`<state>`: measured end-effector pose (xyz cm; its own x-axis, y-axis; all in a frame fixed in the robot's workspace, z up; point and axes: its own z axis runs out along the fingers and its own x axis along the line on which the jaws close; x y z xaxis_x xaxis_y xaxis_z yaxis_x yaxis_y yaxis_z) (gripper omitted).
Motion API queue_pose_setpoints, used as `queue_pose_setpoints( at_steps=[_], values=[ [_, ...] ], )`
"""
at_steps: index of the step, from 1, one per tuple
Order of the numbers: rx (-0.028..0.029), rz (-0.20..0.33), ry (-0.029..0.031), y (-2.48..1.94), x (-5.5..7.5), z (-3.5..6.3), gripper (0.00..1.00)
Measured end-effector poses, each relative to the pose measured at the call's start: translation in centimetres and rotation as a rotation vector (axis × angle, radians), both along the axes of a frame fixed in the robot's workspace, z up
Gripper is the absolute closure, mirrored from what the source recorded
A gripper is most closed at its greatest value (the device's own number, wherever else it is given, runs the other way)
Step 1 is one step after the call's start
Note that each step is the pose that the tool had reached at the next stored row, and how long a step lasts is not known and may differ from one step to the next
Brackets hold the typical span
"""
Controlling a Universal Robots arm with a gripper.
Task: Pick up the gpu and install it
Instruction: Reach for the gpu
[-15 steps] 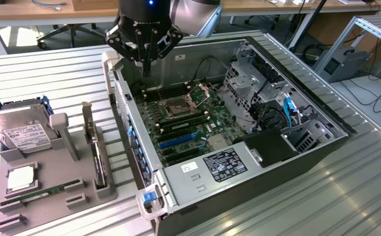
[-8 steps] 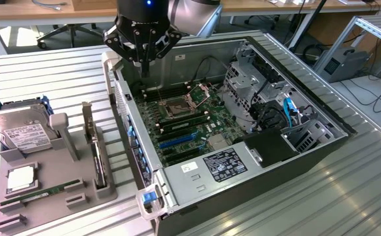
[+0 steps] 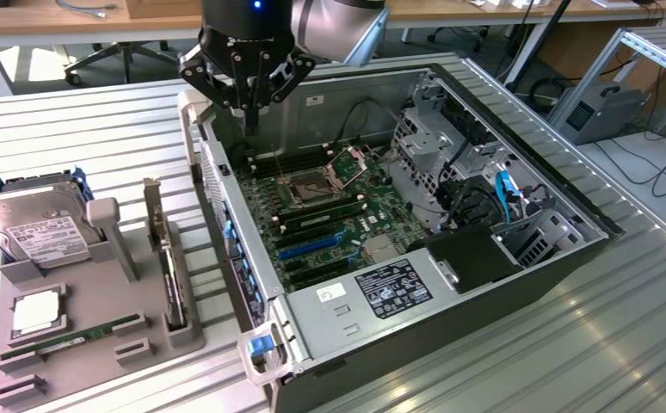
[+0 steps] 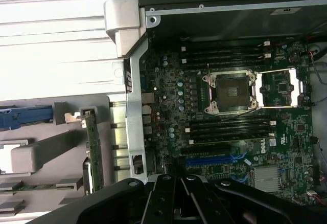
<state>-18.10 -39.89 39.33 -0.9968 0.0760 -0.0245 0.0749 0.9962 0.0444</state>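
I have the gripper [image 3: 249, 110] hanging over the far left corner of the open computer case [image 3: 333, 103], fingers pinched together and holding nothing. The gpu [image 3: 168, 258] stands on edge in the grey holder [image 3: 103, 318], on the exterior view's left of the case and just beside its wall, untouched. I judge the pickup is the step in hand. I'd spread the fingers first, square them across the card's thin top edge, and stay clear of the holder's posts.

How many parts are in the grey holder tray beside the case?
4: silver white-labelled hard drive, far end; dark flat gpu card on edge, nearest the case; silver square processor, middle; slim green memory stick, near end. The tray's edge is cropped.
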Motion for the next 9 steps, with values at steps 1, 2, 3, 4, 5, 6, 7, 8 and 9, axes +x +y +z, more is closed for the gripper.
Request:
queue_pose_setpoints(
  at_steps=[1, 2, 3, 4, 5, 6, 7, 8, 9],
  values=[
    [0.0000, 0.000, 0.0000, 0.00, -0.03, 0.00, 0.89],
    [0.0000, 0.000, 0.0000, 0.00, -0.05, 0.00, 0.89],
    [0.0000, 0.000, 0.0000, 0.00, -0.08, 0.00, 0.89],
    [0.0000, 0.000, 0.0000, 0.00, -0.12, 0.00, 0.89],
    [0.0000, 0.000, 0.0000, 0.00, -0.14, 0.00, 0.89],
    [0.0000, 0.000, 0.0000, 0.00, -0.18, 0.00, 0.89],
    [0.0000, 0.000, 0.0000, 0.00, -0.20, 0.00, 0.89],
    [0.0000, 0.000, 0.0000, 0.00, -0.24, 0.00, 0.89],
    [0.0000, 0.000, 0.0000, 0.00, -0.27, 0.00, 0.89]
  ],
)
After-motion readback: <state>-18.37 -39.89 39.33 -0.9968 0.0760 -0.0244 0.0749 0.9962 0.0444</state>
